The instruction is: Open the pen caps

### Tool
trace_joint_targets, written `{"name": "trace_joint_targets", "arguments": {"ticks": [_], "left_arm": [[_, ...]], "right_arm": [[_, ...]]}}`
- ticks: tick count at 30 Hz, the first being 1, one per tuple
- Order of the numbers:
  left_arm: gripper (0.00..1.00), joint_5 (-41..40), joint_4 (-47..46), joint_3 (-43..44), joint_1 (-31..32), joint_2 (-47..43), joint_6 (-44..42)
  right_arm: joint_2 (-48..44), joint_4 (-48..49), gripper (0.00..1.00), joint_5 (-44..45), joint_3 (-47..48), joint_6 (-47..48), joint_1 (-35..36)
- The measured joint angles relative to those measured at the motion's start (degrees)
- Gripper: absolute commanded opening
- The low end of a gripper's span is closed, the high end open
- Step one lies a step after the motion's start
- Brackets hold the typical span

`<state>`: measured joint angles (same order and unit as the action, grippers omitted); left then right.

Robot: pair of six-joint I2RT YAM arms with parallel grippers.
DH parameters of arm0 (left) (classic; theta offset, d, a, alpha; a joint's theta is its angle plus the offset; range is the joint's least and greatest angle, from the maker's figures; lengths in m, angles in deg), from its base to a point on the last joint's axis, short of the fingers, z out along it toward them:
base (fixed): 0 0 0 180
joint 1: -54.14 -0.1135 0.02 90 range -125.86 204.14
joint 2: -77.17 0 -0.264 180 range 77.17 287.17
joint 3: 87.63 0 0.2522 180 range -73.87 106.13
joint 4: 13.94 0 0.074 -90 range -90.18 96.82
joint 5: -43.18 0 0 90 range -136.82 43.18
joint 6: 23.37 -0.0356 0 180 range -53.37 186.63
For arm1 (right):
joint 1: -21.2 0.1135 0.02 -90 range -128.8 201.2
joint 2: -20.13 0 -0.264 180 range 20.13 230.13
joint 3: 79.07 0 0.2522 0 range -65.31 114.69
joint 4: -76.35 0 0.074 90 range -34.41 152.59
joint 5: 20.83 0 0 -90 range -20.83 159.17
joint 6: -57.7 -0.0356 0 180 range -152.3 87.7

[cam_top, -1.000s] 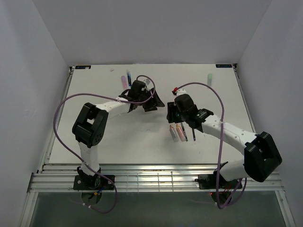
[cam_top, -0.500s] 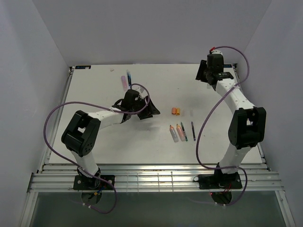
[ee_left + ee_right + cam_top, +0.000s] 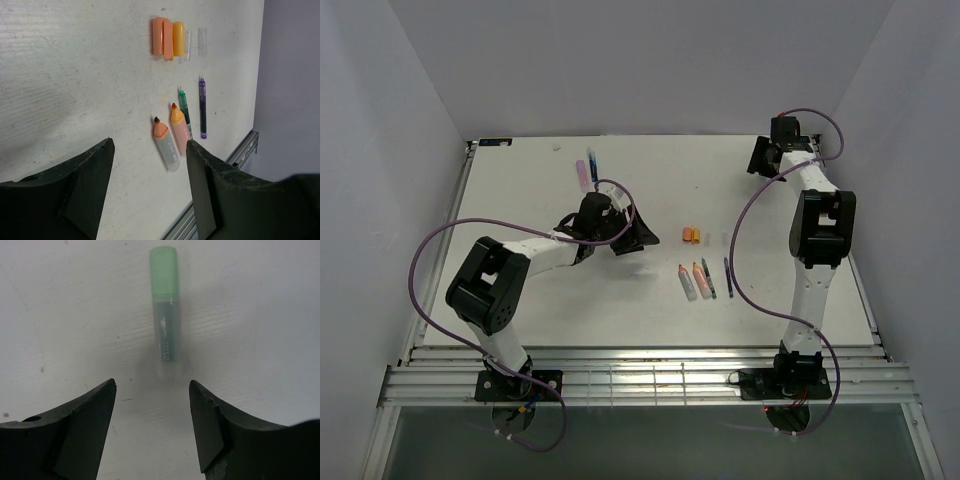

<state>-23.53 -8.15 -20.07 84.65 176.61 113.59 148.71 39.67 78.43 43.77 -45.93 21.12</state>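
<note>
The right pincer (image 3: pixel 152 430) hangs low over the worktop (image 3: pixel 260 315) with its fingers spread wide and nothing between them. Straight ahead of the gap lies the mint green pen (image 3: pixel 165 335), apart from both fingers, its pale green cap (image 3: pixel 163 267) on the end farthest from the pincer. The left pincer (image 3: pixel 150 145) is also wide and empty. Just beyond its fingertips lie two stubby markers side by side with bare tips, the orange marker (image 3: pixel 165 145) and the yellow-orange marker (image 3: pixel 179 129). To their right are a slim green pen (image 3: pixel 185 107) and a thin purple pen (image 3: pixel 202 107). Farther ahead lie the orange cap (image 3: pixel 161 36) and the yellow cap (image 3: pixel 178 38), touching, with two clear caps (image 3: pixel 202 41) just to their right. Behind the left pincer, the pink pen (image 3: pixel 582 172) and the blue pen (image 3: pixel 593 163) lie together, seemingly capped, though the top view is too small to be sure.
</note>
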Motion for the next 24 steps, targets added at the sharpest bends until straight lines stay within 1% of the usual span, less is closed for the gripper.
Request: {"name": "trace_joint_targets", "arguments": {"ticks": [4, 8, 14, 21, 24], "left_arm": [[0.70, 0.2, -0.3, 0.0, 0.0, 0.0, 0.0], [0.70, 0.6, -1.1, -0.1, 0.0, 0.5, 0.0], [0.70, 1.4, -1.6, -0.1, 0.0, 1.5, 0.1], [0.70, 1.6, -1.6, -0.1, 0.0, 1.6, 0.1], [0.70, 1.7, -1.6, -0.1, 0.0, 1.6, 0.2]], "right_arm": [[4.3, -1.4, 0.67, -0.4, 2.0, 1.4, -0.4], [6.2, -1.7, 0.66, -0.4, 3.4, 2.4, -1.2], [7.2, -1.7, 0.60, -0.4, 4.9, 3.9, -2.1], [10.3, -2.2, 0.56, -1.8, 8.2, 5.1, -2.2], [12.2, -2.5, 0.48, -2.6, 9.9, 5.4, -2.2]]}}
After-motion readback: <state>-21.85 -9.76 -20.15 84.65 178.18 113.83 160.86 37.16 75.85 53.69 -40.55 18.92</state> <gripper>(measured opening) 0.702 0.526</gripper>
